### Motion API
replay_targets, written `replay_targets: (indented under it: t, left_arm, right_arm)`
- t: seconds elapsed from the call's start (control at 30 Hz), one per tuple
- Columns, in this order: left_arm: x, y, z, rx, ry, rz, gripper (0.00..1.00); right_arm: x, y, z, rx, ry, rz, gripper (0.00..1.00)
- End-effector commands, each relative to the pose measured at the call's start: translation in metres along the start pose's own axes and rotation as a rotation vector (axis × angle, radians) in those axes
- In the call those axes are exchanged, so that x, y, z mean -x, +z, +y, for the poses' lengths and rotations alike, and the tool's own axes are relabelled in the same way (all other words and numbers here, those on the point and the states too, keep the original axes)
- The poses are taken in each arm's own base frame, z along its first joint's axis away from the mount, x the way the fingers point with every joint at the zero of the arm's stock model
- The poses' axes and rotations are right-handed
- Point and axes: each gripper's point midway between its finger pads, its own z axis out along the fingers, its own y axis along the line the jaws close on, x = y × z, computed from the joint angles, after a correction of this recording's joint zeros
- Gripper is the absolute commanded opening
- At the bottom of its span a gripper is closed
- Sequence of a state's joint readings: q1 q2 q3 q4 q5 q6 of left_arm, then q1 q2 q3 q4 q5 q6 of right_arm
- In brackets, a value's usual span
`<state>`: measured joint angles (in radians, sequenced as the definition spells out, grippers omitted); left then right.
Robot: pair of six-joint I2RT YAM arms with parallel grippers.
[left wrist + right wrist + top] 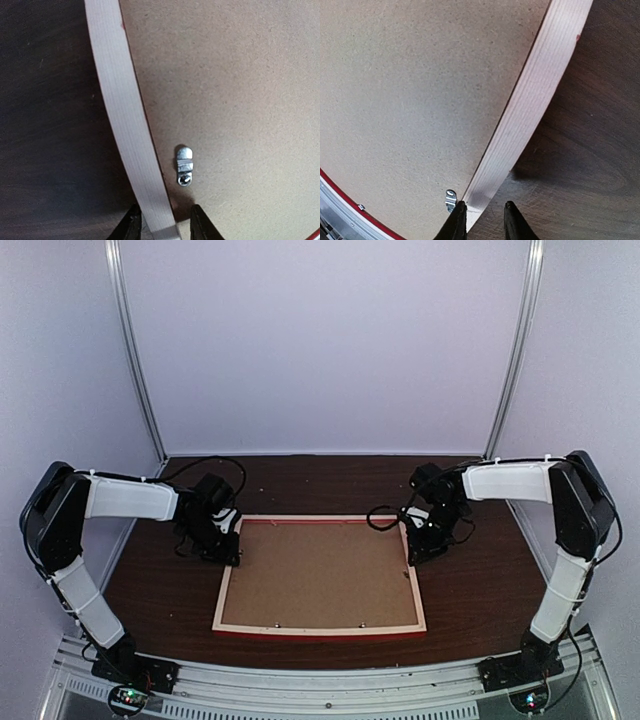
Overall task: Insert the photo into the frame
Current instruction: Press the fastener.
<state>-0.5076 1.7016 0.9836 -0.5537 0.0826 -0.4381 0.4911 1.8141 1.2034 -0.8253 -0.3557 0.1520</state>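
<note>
Lying face down on the dark brown wooden table (470, 600), the large thin rectangular wooden picture frame (226, 590) shows its pale bare back, with a strip of glossy red along its near edge. A plain brown fibreboard backing panel (320, 575) fills its opening and sits flat inside the rails.

The left gripper (234, 558) reaches down at the frame's left rail, near the far left corner. In the left wrist view its black fingertips (132, 226) stand part-way apart astride the pale rail (125, 115), one on the table side and one over the backing panel; whether they pinch the wood cannot be told. A small silver metal turn clip (184, 166) lies on the panel just ahead of the inner finger.

The right gripper (416, 556) comes down at the right rail, around the middle of its length. Its fingertips (457, 222) are narrowly parted across the rail's outer edge (530, 110), the inner one touching the wood just beside another silver clip (450, 199); a firm grip cannot be confirmed.
</note>
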Motion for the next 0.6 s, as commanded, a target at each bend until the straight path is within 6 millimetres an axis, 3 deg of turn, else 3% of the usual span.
replay_targets:
  t: [0.0,0.13,0.33,0.57]
  left_arm:
    - [-0.001,-0.004,0.001,0.011,-0.013,-0.003,0.35]
    - [0.0,-0.004,0.001,0.009,-0.015,-0.004,0.35]
    - [-0.002,-0.003,0.001,0.01,-0.016,0.001,0.35]
    - [-0.002,-0.003,0.001,0.009,-0.016,0.002,0.36]
  right_arm:
    - [-0.009,-0.011,-0.006,-0.115,-0.067,0.05,0.28]
    - [-0.01,-0.011,-0.003,-0.121,-0.073,0.054,0.29]
    - [-0.004,-0.008,0.016,-0.038,-0.055,0.021,0.34]
    - [-0.005,-0.001,0.011,-0.1,-0.035,0.035,0.35]
